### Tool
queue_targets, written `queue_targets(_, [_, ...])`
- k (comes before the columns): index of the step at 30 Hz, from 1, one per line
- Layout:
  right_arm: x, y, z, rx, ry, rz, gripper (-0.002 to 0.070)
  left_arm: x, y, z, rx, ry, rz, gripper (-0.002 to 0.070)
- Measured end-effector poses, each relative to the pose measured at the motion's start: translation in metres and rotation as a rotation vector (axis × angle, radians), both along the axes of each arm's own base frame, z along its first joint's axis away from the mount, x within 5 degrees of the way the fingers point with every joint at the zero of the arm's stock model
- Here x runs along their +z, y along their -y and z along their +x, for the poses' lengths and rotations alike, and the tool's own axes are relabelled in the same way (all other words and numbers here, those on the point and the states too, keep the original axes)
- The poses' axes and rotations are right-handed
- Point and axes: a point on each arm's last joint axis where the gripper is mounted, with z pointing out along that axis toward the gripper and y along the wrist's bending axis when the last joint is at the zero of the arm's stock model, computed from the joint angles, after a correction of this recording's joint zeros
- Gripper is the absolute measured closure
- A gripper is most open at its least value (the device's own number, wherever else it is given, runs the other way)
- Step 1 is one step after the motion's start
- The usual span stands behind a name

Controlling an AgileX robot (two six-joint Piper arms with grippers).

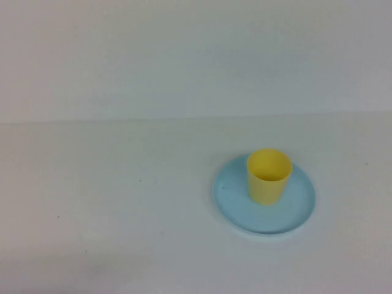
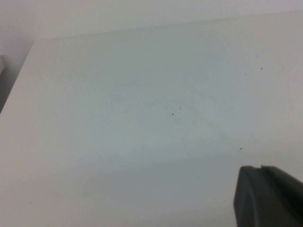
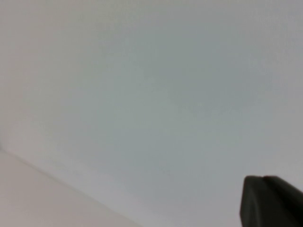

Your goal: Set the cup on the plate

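Both grippers closed and empty, left gripper (image 2: 272,196) and right gripper (image 3: 272,201) lower right in wrist views; cup (image 1: 268,176) upright on plate (image 1: 236,208), right of centre; tipping only if nudged.

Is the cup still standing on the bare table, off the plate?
No: in the high view the cup stands upright on the plate, with no hand touching it.
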Motion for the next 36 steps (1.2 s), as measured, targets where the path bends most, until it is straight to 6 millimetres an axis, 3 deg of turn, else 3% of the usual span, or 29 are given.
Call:
queue_targets(6, [0.007,0.037,-0.078,-0.043,0.199,0.006,0.0675,0.000,0.000,0.000,0.000,0.000,0.000,0.0674])
queue_targets(9, [0.000,0.043,-0.084,-0.124,0.305,0.033,0.0675,0.000,0.000,0.000,0.000,0.000,0.000,0.0674])
queue_targets(11, [-0.015,0.040,-0.077,-0.171,0.348,0.079,0.0675,0.000,0.000,0.000,0.000,-0.002,0.000,0.0674])
queue_targets(14, [-0.060,0.031,-0.058,-0.194,0.338,0.143,0.0675,0.000,0.000,0.000,0.000,-0.002,0.000,0.0674])
queue_targets(18, [-0.151,0.025,-0.035,-0.214,0.198,0.169,0.0675,0.000,0.000,0.000,-0.001,-0.002,0.002,0.0674])
queue_targets(22, [-0.234,0.025,-0.031,-0.253,0.054,0.132,0.0675,0.000,0.000,0.000,-0.001,-0.002,0.002,0.0674])
queue_targets(24, [-0.265,0.027,-0.032,-0.286,0.027,0.118,0.0675,0.000,0.000,0.000,-0.001,-0.002,0.002,0.0674])
queue_targets(29, [-0.320,0.031,-0.037,-0.370,0.056,0.155,0.0675,0.000,0.000,0.000,-0.001,-0.002,0.002,0.0674])
queue_targets(36, [-0.374,0.035,-0.034,-0.501,0.003,0.213,0.0675,0.000,0.000,0.000,0.000,-0.002,0.002,0.0674])
